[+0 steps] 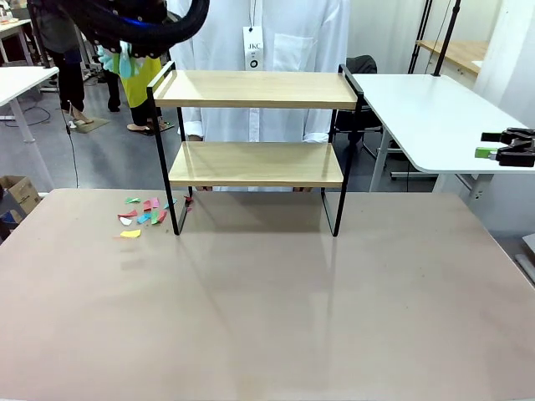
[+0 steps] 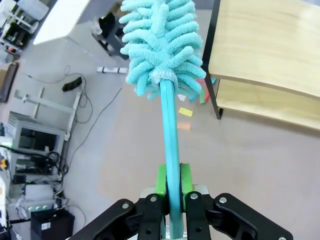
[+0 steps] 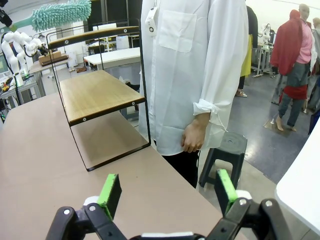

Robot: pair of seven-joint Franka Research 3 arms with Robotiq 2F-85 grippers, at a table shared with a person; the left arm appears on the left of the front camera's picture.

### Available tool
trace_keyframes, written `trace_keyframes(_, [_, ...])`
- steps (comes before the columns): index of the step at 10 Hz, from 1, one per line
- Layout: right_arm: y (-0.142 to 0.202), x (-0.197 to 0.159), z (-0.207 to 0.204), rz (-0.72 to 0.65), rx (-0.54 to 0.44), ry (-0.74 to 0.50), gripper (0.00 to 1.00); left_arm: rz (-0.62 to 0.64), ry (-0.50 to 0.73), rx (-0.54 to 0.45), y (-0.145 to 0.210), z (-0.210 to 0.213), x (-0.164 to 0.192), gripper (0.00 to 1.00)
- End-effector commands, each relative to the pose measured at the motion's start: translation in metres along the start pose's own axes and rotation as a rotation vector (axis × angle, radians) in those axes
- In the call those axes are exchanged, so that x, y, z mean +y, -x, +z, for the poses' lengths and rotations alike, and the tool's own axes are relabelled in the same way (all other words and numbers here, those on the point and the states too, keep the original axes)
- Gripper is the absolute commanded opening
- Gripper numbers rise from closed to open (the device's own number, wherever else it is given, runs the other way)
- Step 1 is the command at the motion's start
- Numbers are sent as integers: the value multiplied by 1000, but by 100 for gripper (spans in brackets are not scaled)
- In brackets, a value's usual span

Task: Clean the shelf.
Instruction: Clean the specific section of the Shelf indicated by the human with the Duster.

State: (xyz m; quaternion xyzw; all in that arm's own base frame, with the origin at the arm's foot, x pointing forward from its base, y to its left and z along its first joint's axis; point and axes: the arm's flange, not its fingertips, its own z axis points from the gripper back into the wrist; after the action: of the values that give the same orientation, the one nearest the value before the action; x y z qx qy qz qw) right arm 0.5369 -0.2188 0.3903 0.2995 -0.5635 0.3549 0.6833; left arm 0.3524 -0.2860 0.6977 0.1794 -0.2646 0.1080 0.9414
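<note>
Beige table (image 1: 267, 317) carries the shelf (image 1: 255, 88) at its far side, before a person (image 1: 267, 33). The left gripper (image 2: 173, 181) clamps the handle of a teal duster (image 2: 162, 45), head beside the top board (ready to sweep, I judge); the right gripper (image 3: 168, 192) hangs wide open, empty.

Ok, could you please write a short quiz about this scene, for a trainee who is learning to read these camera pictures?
1. True or false: the left gripper is shut on the handle of the teal duster.
2. Where do the coloured paper scraps lie?
A. on the top board
B. on the lower board
C. on the table, beside the left leg of the shelf
3. Fill in the gap: the jaws of the right gripper stand ____, with nothing between the green pads.

Key: 1 true; 2 C; 3 open.
</note>
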Motion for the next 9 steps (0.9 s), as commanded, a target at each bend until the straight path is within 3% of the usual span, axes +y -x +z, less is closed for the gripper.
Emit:
trace_keyframes(1, [-4,1,-1,-8,19,1,100,-5,8,11,-3,-3,3,13])
trace_keyframes(3, [-4,1,-1,-8,19,1,100,-3,-5,11,-2,-7,-3,13])
trace_keyframes(5, [-4,1,-1,-8,19,1,100,-64,81,-156,-1,7,7,13])
trace_keyframes(9, [-4,1,-1,-8,19,1,100,-230,511,-217,19,3,77,13])
